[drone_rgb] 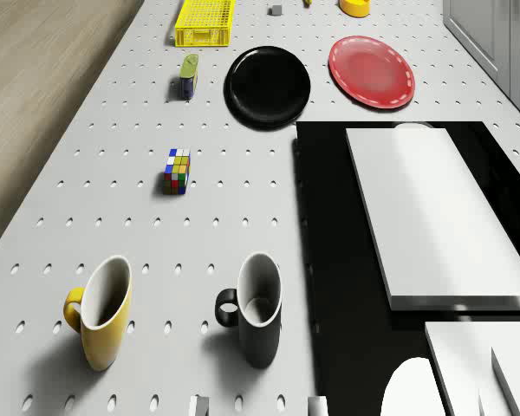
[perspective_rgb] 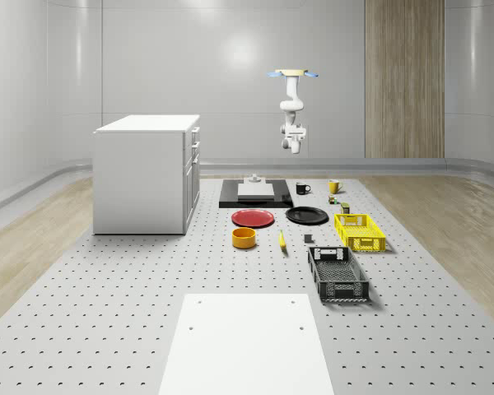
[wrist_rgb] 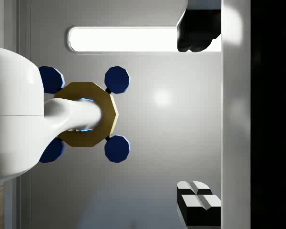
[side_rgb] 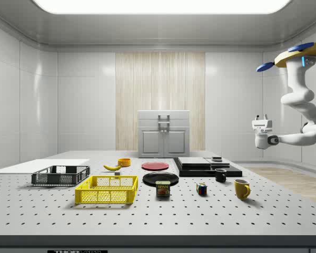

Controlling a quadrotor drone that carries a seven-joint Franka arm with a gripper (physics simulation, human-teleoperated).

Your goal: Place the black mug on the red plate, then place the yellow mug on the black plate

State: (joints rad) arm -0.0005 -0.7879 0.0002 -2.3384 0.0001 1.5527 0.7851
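Observation:
The black mug [perspective_rgb: 302, 188] [side_rgb: 220, 175] [drone_rgb: 258, 309] stands upright on the perforated table beside the black slab. The yellow mug [perspective_rgb: 334, 187] [side_rgb: 242, 188] [drone_rgb: 102, 312] stands close to it, also upright. Toward the table's middle, the red plate [perspective_rgb: 253, 218] [drone_rgb: 372, 72] and the black plate [perspective_rgb: 307, 216] [drone_rgb: 268, 84] lie side by side, both bare. The drone [perspective_rgb: 293, 74] [side_rgb: 300, 52] hovers high over the table's far end, near the mugs. My gripper [side_rgb: 261, 117] [wrist_rgb: 196, 119] hangs well above the mugs, pointing upward at the drone, open and holding nothing.
A black slab [perspective_rgb: 230, 200] carrying white blocks lies by the mugs, with a white cabinet [perspective_rgb: 148, 173] beyond it. A Rubik's cube [drone_rgb: 178, 171], a can [drone_rgb: 188, 75], a yellow crate [perspective_rgb: 360, 231], a black crate [perspective_rgb: 337, 274], an orange bowl [perspective_rgb: 244, 238] and a banana [perspective_rgb: 282, 240] dot the table.

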